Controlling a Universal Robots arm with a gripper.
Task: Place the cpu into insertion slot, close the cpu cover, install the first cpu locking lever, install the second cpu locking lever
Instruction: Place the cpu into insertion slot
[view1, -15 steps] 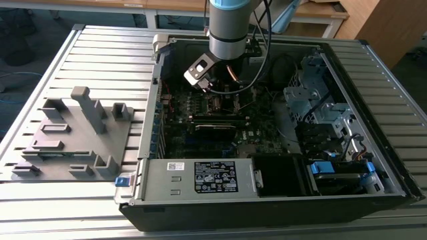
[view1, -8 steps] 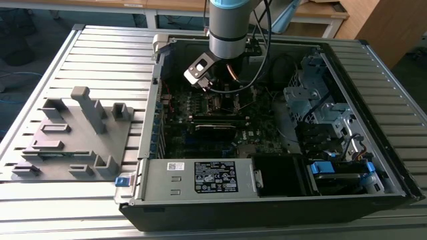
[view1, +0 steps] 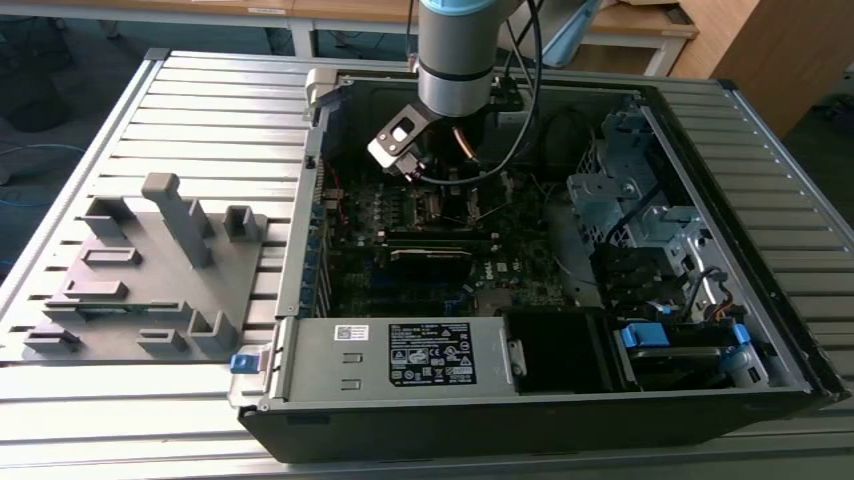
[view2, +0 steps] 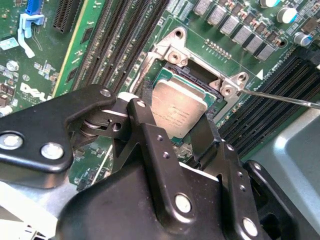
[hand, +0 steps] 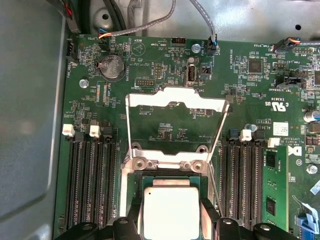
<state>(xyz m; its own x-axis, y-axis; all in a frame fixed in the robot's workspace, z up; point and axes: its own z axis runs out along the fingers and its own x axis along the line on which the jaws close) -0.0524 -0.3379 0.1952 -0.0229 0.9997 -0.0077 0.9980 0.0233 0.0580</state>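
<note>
Open computer case (view1: 534, 432) is lying on its side on the slatted metal table (view1: 200, 110). The arm (view1: 454, 50) is reaching straight down into it, and the pincer (view1: 461, 195) is hanging low over the middle of the dark green motherboard (hand: 240, 100).

In both wrist views the pincer (view2: 175, 122) (hand: 171, 224) is closing in to the width of the cpu (view2: 177, 106) (hand: 170, 205). Its two black fingers (view2: 145, 135) are pressing against opposite edges of the chip, so the chip is sitting between the fingertips, silver-grey top facing up.

The cpu is lying within the rim of the insertion slot (view2: 192, 75) (hand: 172, 179), directly under the pincer. It looks level with the socket, though the fingers are hiding too much of its edge to say whether it is fully seated.

The cpu cover (hand: 175, 99) is standing swung open just beyond the fingertips, hinged at the far side of the socket. Bare board is showing through its cut-out window.

A thin metal lever rod (view2: 280, 98) is jutting out sideways from a corner of the socket frame, clear of the pincer.

Long black memory slots (hand: 90, 185) are running along both sides of the pincer, near the socket.

Away from the pincer, outside the case on the exterior view's left, a grey fixture (view1: 147, 270) with upright blocks is resting on the table.
</note>
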